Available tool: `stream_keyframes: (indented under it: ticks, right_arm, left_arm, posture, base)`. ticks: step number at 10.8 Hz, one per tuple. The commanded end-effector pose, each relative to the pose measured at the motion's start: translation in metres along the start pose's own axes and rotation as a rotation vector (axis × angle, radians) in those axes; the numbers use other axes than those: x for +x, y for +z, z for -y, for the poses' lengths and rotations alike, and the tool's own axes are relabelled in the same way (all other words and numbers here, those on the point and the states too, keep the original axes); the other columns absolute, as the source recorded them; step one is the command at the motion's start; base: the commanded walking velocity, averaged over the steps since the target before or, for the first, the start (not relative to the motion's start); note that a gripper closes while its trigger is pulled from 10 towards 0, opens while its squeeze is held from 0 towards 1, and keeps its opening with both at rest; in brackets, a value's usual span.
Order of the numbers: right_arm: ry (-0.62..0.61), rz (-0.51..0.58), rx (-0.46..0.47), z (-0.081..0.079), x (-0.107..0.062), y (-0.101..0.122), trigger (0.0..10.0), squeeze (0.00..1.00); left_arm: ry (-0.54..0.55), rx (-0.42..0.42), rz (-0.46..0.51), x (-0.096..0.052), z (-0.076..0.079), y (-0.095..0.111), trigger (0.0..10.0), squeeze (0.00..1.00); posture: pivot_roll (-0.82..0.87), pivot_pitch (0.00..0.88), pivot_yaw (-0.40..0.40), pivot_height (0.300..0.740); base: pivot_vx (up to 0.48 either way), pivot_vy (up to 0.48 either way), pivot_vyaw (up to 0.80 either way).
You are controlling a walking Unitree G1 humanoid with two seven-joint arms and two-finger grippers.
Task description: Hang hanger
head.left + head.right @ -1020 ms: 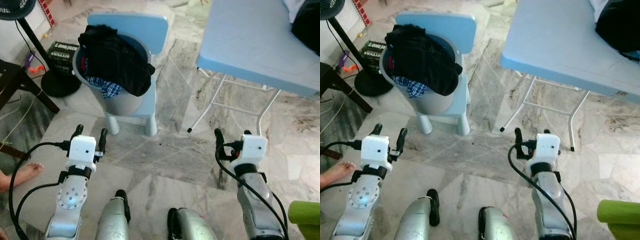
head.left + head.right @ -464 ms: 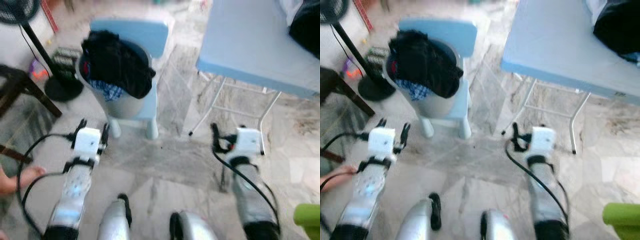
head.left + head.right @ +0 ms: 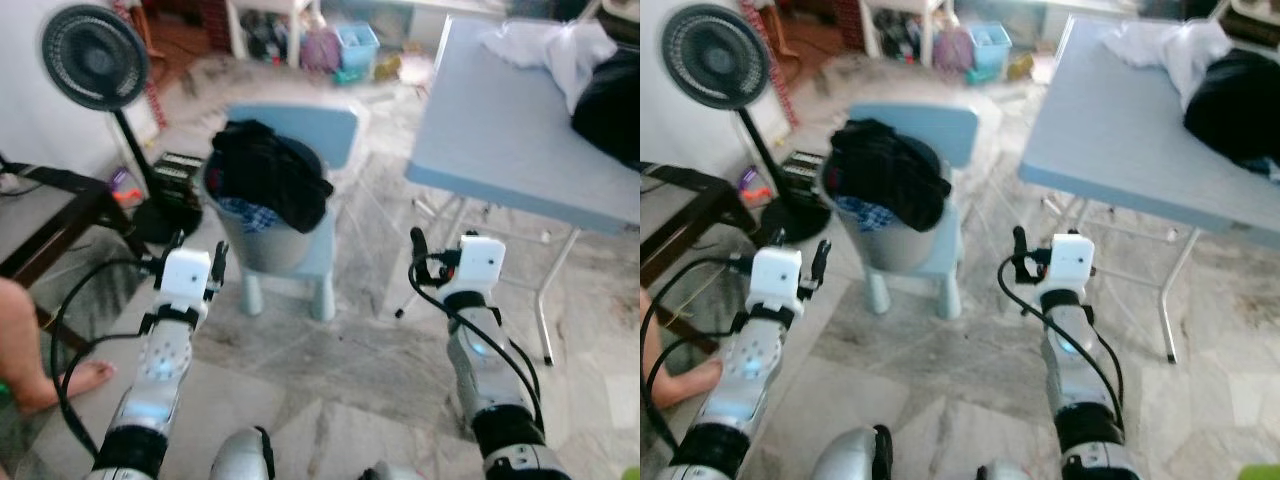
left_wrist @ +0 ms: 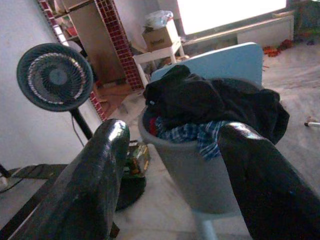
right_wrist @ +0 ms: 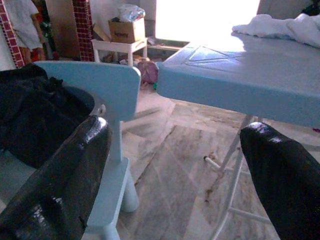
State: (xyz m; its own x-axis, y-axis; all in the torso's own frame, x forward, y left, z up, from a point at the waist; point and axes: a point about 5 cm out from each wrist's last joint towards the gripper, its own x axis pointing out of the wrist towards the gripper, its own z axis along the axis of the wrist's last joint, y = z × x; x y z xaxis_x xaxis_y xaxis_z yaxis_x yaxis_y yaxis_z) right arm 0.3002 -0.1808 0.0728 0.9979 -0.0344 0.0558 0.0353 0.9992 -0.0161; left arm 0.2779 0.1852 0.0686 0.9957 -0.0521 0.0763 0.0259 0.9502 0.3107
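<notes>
it looks like the search step, nothing picked up; left gripper [image 3: 195, 256] and right gripper [image 3: 448, 250] both hold jaws apart on air; no hanger can be made out ahead of either; next it must find one; one bin [image 3: 268, 232] of clothes [image 3: 268, 181] on one chair [image 3: 318, 135] ahead of the left jaws; one table [image 3: 500, 130] beyond the right jaws; one fan [image 3: 88, 54].

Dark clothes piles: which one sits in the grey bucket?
The black garment heaped over the grey bucket on the blue chair; the other dark pile lies on the blue table.
</notes>
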Motion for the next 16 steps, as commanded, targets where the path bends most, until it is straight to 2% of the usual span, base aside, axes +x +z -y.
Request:
stream_keyframes:
  ticks: [1, 3, 8, 9, 11, 16]
  right_arm:
    - [-0.001, -0.005, -0.017, 0.003, -0.004, -0.003, 10.0, 0.0]
    - [0.018, -0.006, -0.035, 0.004, -0.01, -0.006, 10.0, 0.0]
    - [0.044, 0.006, -0.072, 0.007, -0.013, -0.006, 10.0, 0.0]
    - [0.049, 0.005, -0.072, 0.007, -0.015, -0.007, 10.0, 0.0]
    - [0.062, -0.008, -0.073, 0.005, -0.02, -0.011, 10.0, 0.0]
    - [0.053, -0.014, -0.103, 0.016, -0.019, -0.008, 10.0, 0.0]
  left_arm:
    - [-0.004, -0.008, -0.008, -0.005, -0.003, -0.004, 10.0, 0.0]
    - [0.021, -0.012, -0.02, -0.011, -0.009, -0.008, 10.0, 0.0]
    - [0.028, -0.009, -0.008, -0.012, -0.013, -0.008, 10.0, 0.0]
    - [0.028, -0.007, -0.012, -0.013, -0.014, -0.009, 10.0, 0.0]
    - [0.024, -0.01, -0.019, -0.02, -0.012, -0.011, 10.0, 0.0]
    - [0.011, -0.016, -0.026, -0.024, -0.007, -0.011, 10.0, 0.0]
  posture:
    - [0.05, 0.033, -0.015, 0.74]
    - [0.05, 0.058, -0.02, 0.74]
    - [0.03, 0.106, -0.011, 0.74]
    - [0.04, 0.11, -0.012, 0.74]
    - [0.04, 0.123, -0.016, 0.74]
    - [0.03, 0.154, -0.031, 0.74]
  base:
    - [0.311, 0.0, 0.0]
    - [0.315, 0.0, 0.0]
    - [0.385, 0.0, 0.0]
    - [0.442, 0.0, 0.7]
    - [0.452, 0.0, 0.7]
    - [0.461, 0.0, 0.0]
